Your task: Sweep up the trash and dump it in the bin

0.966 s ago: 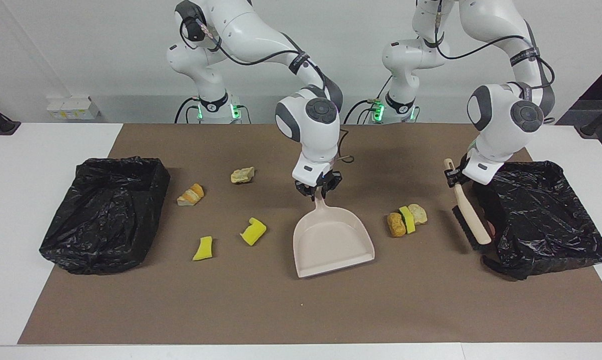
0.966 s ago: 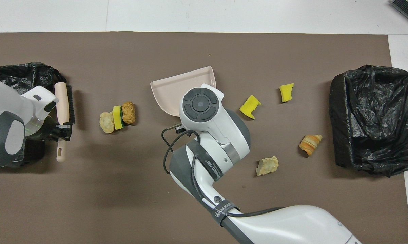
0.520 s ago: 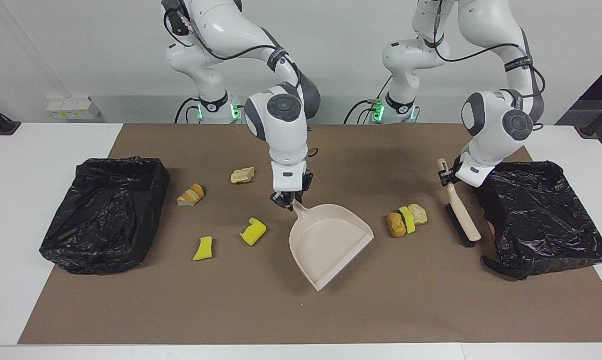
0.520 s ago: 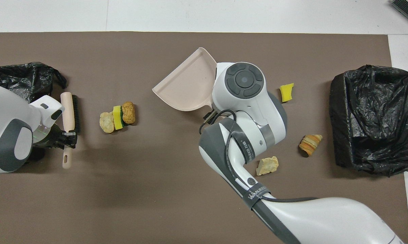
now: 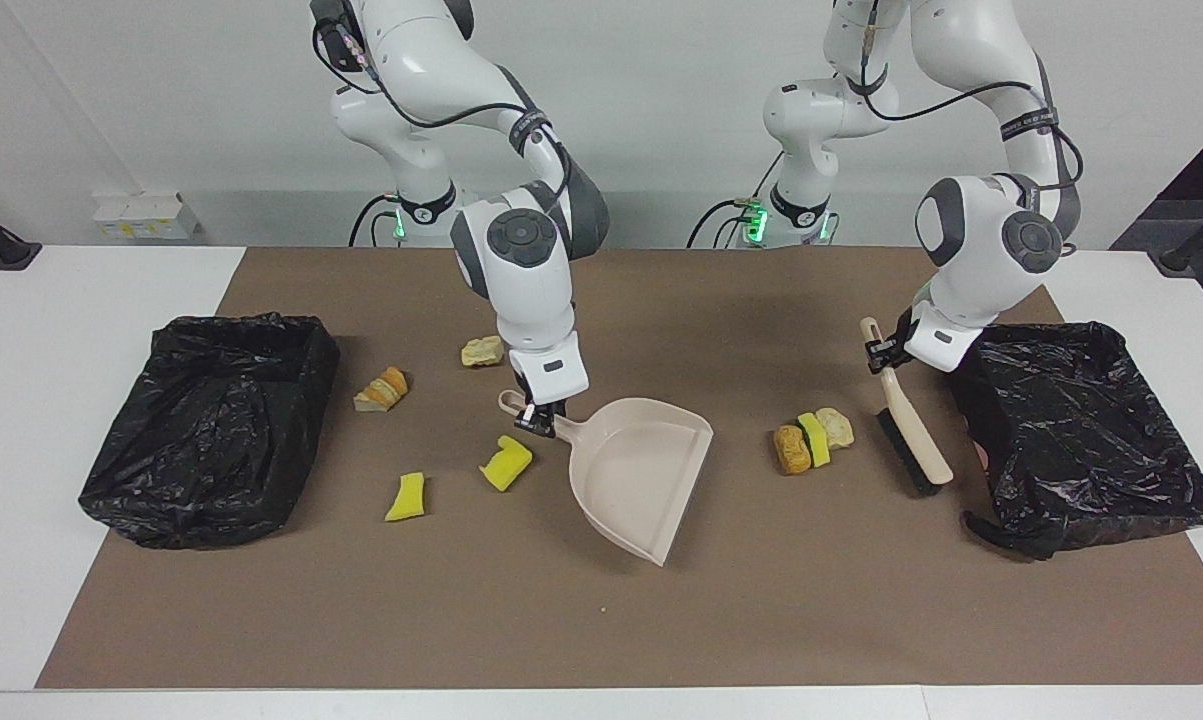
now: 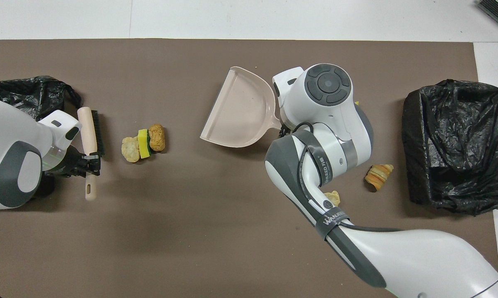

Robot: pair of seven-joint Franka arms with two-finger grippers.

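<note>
Beige plastic fills the middle of the facing view: the dustpan hangs above the brown mat, our right gripper clamped on its handle. Since a second ago we have swung the pan round, so its mouth now opens toward three o'clock, at the cluster of three scraps. At three o'clock of that cluster our left gripper is clamped on the brush, which has edged closer to the scraps and away from the lined bin. Other trash lies at nine o'clock of the pan: two yellow bits, an orange chunk and a tan one, with a second bin past them.

From overhead, everything reverses. The pan mouth faces nine o'clock toward the cluster, with the brush at nine o'clock of it in the left gripper. The right arm hides the yellow bits; its gripper shows only at the handle. We judge pan and brush now bracket the cluster, ready for a first sweep; nothing is binned yet.
</note>
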